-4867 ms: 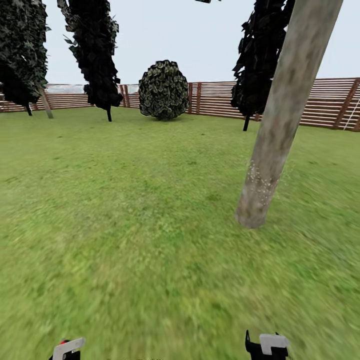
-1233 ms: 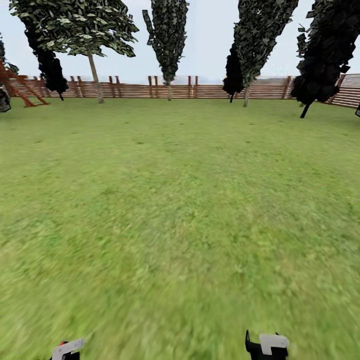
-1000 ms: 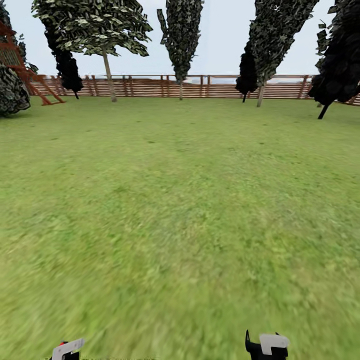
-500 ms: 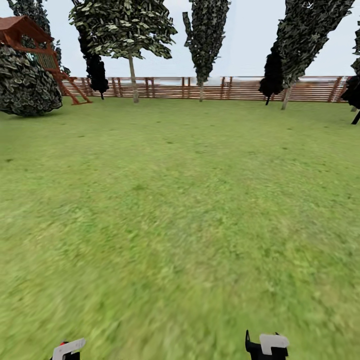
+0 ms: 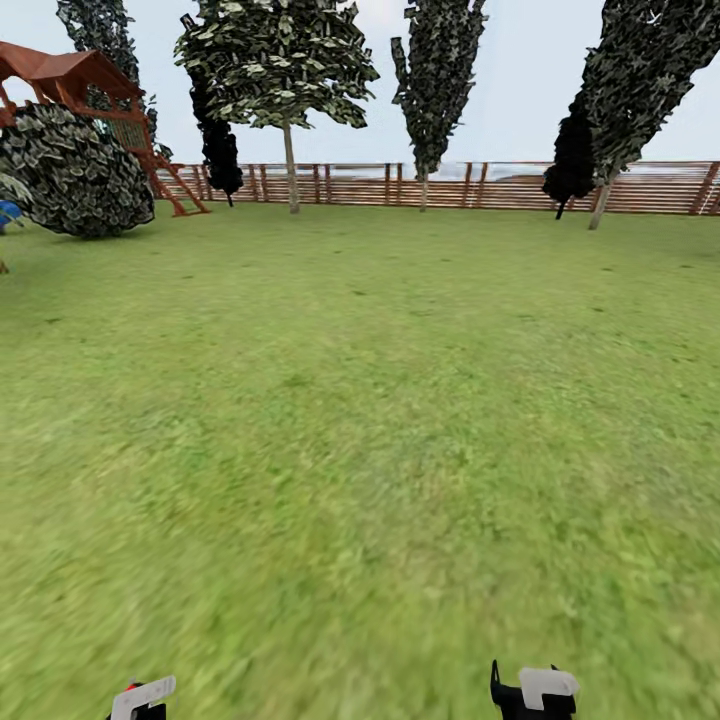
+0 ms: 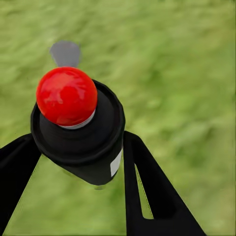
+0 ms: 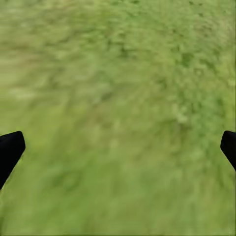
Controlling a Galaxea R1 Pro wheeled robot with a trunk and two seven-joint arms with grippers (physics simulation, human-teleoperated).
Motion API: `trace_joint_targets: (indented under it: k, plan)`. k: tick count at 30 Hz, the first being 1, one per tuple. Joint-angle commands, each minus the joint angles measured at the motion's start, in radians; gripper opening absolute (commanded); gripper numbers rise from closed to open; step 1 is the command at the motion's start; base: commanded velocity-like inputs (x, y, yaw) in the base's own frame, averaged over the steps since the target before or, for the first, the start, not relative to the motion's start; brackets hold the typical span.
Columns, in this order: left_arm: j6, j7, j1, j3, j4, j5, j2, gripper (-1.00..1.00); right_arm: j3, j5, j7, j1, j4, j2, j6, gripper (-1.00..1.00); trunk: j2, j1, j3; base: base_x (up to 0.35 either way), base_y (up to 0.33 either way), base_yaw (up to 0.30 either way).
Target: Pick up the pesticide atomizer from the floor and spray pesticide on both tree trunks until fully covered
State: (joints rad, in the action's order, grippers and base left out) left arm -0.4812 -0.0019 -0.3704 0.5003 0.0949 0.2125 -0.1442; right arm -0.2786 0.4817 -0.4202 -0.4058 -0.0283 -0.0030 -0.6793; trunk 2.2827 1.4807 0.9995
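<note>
Our left gripper (image 6: 78, 162) is squeezed tight on the pesticide atomizer (image 6: 78, 132), a small dark bottle with a red top (image 6: 66, 96). A black finger (image 6: 147, 191) presses on each side. Our right gripper (image 7: 118, 147) is wide open and holds nothing. Under both is green grass (image 5: 360, 420). Far off stands a brown fence (image 5: 450, 185).

Right gripper (image 7: 118, 147) fingertips cut off at edges; playhouse (image 5: 70, 80) partly behind bush (image 5: 72, 172).
</note>
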Motion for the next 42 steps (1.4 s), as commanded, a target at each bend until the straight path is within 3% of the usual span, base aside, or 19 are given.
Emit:
trace_joint_targets:
  k: [1, 11, 33, 42]
  plan:
    - [-0.004, 0.0, -0.001, 0.009, -0.001, 0.01, 0.0, -1.0, -0.005, 0.011, -0.006, -0.001, 0.002, 0.0, -0.002, 1.0, 0.0, 0.0, -0.001, 0.332, 0.07, 0.047]
    - [-0.004, 0.021, -0.001, 0.009, -0.003, 0.01, 0.0, -1.0, -0.005, 0.011, -0.006, -0.001, 0.002, 0.0, -0.002, 1.0, 0.0, 0.0, -0.016, 0.337, 0.073, 0.044]
    - [-0.005, 0.022, -0.001, 0.009, -0.016, 0.008, -0.001, -1.0, -0.004, 0.011, -0.006, -0.001, 0.001, 0.0, -0.002, 1.0, 0.0, 0.0, -0.017, 0.338, 0.001, 0.271]
    - [-0.005, 0.022, -0.001, 0.009, -0.016, 0.008, -0.002, -1.0, -0.004, 0.014, -0.003, -0.001, 0.001, -0.004, -0.002, 1.0, 0.0, 0.0, -0.017, 0.338, 0.0, 0.026]
